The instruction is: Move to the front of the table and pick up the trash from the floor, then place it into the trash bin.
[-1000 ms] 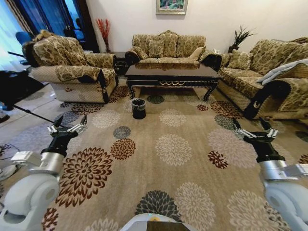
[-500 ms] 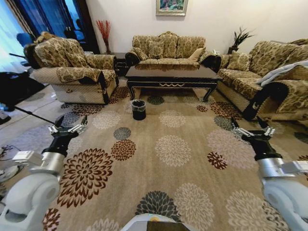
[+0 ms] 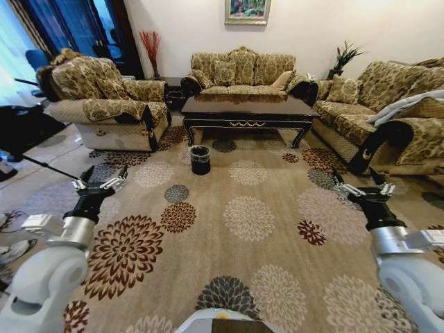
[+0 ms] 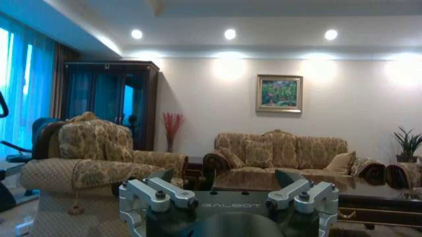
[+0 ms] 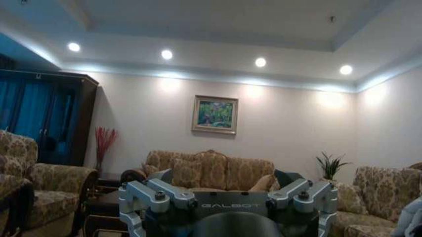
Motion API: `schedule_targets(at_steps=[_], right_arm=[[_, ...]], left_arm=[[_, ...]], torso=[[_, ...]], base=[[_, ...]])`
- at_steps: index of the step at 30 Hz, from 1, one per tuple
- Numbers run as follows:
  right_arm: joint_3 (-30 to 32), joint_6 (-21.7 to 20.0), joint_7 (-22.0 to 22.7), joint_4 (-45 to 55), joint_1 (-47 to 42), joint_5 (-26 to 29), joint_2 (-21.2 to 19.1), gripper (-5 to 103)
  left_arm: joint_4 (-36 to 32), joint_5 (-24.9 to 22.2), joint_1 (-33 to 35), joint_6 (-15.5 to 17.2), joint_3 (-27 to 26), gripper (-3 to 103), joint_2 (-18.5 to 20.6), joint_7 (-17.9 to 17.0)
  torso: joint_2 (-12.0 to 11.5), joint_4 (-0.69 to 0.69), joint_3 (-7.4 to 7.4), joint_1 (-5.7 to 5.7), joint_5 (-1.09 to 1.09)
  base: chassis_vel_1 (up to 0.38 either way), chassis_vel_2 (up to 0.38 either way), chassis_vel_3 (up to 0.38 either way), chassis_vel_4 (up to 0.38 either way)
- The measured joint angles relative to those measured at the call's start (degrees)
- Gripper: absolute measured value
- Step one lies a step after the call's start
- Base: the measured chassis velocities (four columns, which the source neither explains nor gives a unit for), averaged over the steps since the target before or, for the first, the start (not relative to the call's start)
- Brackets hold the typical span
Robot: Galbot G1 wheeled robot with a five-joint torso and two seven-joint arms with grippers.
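Note:
The long dark table [image 3: 246, 105] stands at the far end of the patterned floor [image 3: 250, 215], in front of a sofa. Left of the table's front, the small black trash bin [image 3: 200, 158] sits upright on the carpet. The trash is out of view. My left gripper [image 3: 99, 186] is held low at the left, open and holding nothing, well short of the bin. At the right my right gripper [image 3: 361, 187] hangs open and holds nothing. Each wrist view looks past spread fingers, left [image 4: 228, 185] and right [image 5: 228, 185], toward the sofa wall.
A patterned armchair [image 3: 104, 104] flanks the carpet on the left and a sofa [image 3: 378, 111] on the right. Another sofa [image 3: 243, 68] stands behind the table. Dark equipment [image 3: 21, 128] sits at the far left. Open carpet lies between me and the bin.
The whole head view has shifted slightly, so the camera has moved a little. Both grippers keep the same open pose.

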Motion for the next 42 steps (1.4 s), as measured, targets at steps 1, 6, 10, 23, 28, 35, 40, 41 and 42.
schedule_targets(at_steps=[1, 6, 10, 23, 28, 35, 40, 41, 42], right_arm=[[0.0, 0.0, 0.0, 0.0, 0.1, 0.0, 0.0, 100], [0.1, 0.1, 0.0, -0.2, 0.3, 0.2, -0.3, 100], [0.1, 0.1, 0.0, -0.3, 0.4, 0.2, -0.5, 100], [0.1, 0.2, 0.1, -0.5, 0.6, 0.6, -0.7, 100], [0.4, 0.3, 0.2, -0.3, 0.3, 0.6, -0.5, 100], [0.5, 0.3, 0.2, -0.3, 0.3, 0.7, -0.6, 100], [0.4, 0.3, 0.2, -0.3, 0.4, 0.7, -0.7, 100], [0.3, 0.3, 0.2, -0.3, 0.4, 0.7, -0.7, 100], [0.3, 0.3, 0.2, -0.3, 0.4, 0.7, -0.7, 100]], left_arm=[[0.0, 0.0, -0.1, 0.0, 0.1, 100, 0.0, 0.0], [0.0, 0.0, -0.2, 0.1, 0.1, 100, 0.0, 0.0], [0.0, -0.1, -0.3, 0.1, 0.2, 100, 0.0, 0.0], [-0.3, -0.2, -0.2, 0.2, 0.2, 100, -0.1, 0.0], [-0.5, -0.2, -0.1, 0.3, 0.2, 100, -0.2, 0.0], [-0.6, -0.3, -0.1, 0.4, 0.2, 100, -0.3, 0.0], [-0.7, -0.3, -0.1, 0.4, 0.3, 100, -0.6, 0.0], [-0.8, -0.3, 0.0, 0.4, 0.3, 100, -0.7, 0.0], [-0.8, -0.3, 0.0, 0.4, 0.4, 100, -0.7, 0.0]], torso=[[0.4, 0.0, 0.22, 0.14, 0.0], [2.1, 0.0, 1.17, 0.9, 0.0], [3.0, 0.0, 1.7, 1.26, 0.0], [6.3, 0.0, 3.67, 2.68, 0.0], [7.6, 0.0, 4.33, 3.21, 0.0], [9.2, 0.0, 5.28, 3.88, 0.0], [10.4, 0.0, 5.96, 4.43, 0.0], [10.7, 0.0, 6.12, 4.55, 0.0], [10.9, 0.0, 6.28, 4.66, 0.0]], base=[[0.0, 0.0, 0.0, 0.0], [0.0, 0.0, 0.0, 0.0], [0.0, 0.0, 0.0, 0.0], [0.0, 0.0, 0.0, 0.0], [0.0, 0.0, 0.0, 0.0], [0.0, 0.0, 0.0, 0.0], [0.0, 0.0, 0.0, 0.0], [0.0, 0.0, 0.0, 0.0], [0.0, 0.0, 0.0, 0.0]])
